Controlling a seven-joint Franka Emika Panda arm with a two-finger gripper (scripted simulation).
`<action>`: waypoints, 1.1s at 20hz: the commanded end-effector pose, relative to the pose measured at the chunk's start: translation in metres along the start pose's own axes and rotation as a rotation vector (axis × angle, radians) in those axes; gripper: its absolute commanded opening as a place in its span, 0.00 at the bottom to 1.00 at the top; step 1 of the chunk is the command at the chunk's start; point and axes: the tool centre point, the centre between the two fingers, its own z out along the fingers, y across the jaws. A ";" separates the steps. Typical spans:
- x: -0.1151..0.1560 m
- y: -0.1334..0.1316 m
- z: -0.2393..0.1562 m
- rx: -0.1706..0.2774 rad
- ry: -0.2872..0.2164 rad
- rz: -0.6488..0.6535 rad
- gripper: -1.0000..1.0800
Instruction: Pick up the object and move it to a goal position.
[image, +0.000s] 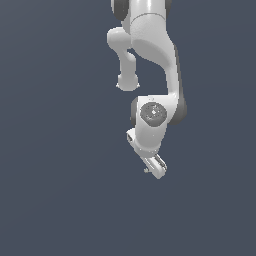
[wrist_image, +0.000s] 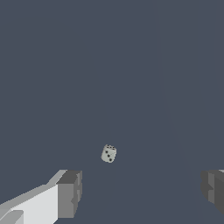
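In the exterior view the white Panda arm (image: 152, 75) hangs down from the top edge over a plain slate-blue ground (image: 50, 200). Its wrist is bent so that the gripper (image: 151, 169) points down and toward the exterior view's right, seen nearly end-on. From this angle the fingers overlap the hand, so their spread cannot be judged here. Nothing else stands near the arm, and the object cannot be made out in this view.

The wrist view gives what the exterior one lacks. The object (wrist_image: 108, 153) is a small pale grey die-like cube with a few dark pips on its faces, lying on the same bare ground (wrist_image: 109, 65). It sits ahead of the fingers, apart from both, and closer to the finger with the white housing (wrist_image: 69, 194) than to the other finger (wrist_image: 213, 191). The two grey pads are set wide apart with only bare ground between them, so the gripper (wrist_image: 141, 192) is wide and holds nothing. No other thing lies between the fingers and the die.
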 end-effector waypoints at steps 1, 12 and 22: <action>-0.001 -0.005 0.005 0.000 0.001 0.066 0.96; -0.006 -0.020 0.023 0.001 0.006 0.270 0.96; -0.007 -0.024 0.028 0.001 0.007 0.317 0.96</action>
